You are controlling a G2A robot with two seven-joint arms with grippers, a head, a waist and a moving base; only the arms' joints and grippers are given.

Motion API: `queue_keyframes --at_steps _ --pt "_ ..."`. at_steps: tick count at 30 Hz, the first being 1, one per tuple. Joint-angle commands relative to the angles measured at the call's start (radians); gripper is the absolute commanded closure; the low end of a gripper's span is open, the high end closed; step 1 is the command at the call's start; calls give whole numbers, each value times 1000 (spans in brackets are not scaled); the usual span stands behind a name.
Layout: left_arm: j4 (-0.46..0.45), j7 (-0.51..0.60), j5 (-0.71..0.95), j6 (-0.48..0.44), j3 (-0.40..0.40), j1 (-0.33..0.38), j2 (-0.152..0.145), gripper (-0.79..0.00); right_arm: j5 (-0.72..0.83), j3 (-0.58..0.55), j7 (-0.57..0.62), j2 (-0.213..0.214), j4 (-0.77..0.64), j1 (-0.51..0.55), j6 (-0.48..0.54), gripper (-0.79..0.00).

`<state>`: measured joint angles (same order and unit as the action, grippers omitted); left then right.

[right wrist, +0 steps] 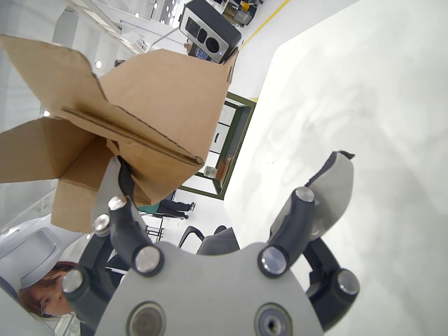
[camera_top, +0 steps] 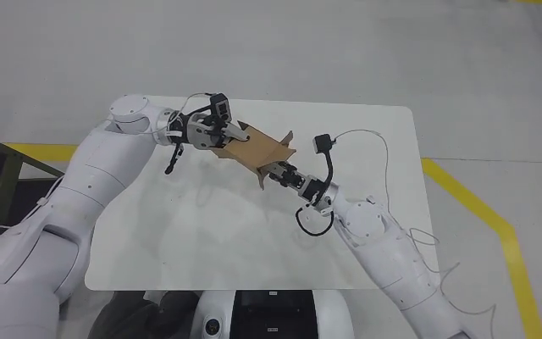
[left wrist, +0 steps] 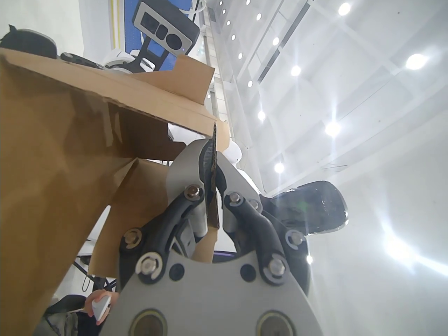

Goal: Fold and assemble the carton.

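Table: one white table (camera_top: pixel 212 237) lies under both arms.
Around: a yellow floor line (camera_top: pixel 474 199) runs past the right side, and here's a dark green frame (camera_top: pixel 10 159) at the left edge.
Cable: one thin white cable (camera_top: pixel 366 131) arcs over the far right of the table from the right wrist.
Carton: just the one, a brown carton (camera_top: pixel 254 148), up in the air over the far middle of the table. It hangs between the two grippers with its flaps splayed out, not yet squared up.
In the way: those loose flaps stick out on both ends, right in front of each gripper.
Left gripper: the left gripper (left wrist: pixel 211 162) has its jaws pinched tight on the edge of a carton flap, cardboard running straight between the pads.
Right gripper: the right gripper (right wrist: pixel 229 160) has its jaws spread wide. One finger (right wrist: pixel 115 180) lies against the underside of a carton flap; the other sticks out over the table, well apart from the cardboard.
Count: one carton, one table, several cables, two grippers, and only one of them clamped.
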<state>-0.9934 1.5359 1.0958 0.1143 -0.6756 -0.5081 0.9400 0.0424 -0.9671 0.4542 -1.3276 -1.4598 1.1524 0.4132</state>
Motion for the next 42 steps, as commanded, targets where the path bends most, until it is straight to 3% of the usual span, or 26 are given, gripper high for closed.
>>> queue_keyframes --at_steps 1,7,20,27,32,37,42 --pt "18 0 -14 -18 -5 1 0 0 11 -9 -3 1 -6 9 20 -785" --pt "45 0 -12 -32 -18 -12 4 0 75 -38 23 6 -24 33 73 -785" --pt "57 0 107 -7 -80 -44 2 0 182 -10 44 -6 16 27 79 -785" --pt "37 0 98 -1 -85 -55 4 0 250 15 59 -22 63 -28 56 -742" --pt "28 0 97 1 -90 -59 5 0 255 33 55 -32 82 -51 52 -616" --pt "27 0 98 3 -97 -58 7 0 240 43 48 -38 91 -60 52 -582" --pt "27 0 97 -1 -104 -57 10 0 210 47 31 -42 88 -62 53 -603"
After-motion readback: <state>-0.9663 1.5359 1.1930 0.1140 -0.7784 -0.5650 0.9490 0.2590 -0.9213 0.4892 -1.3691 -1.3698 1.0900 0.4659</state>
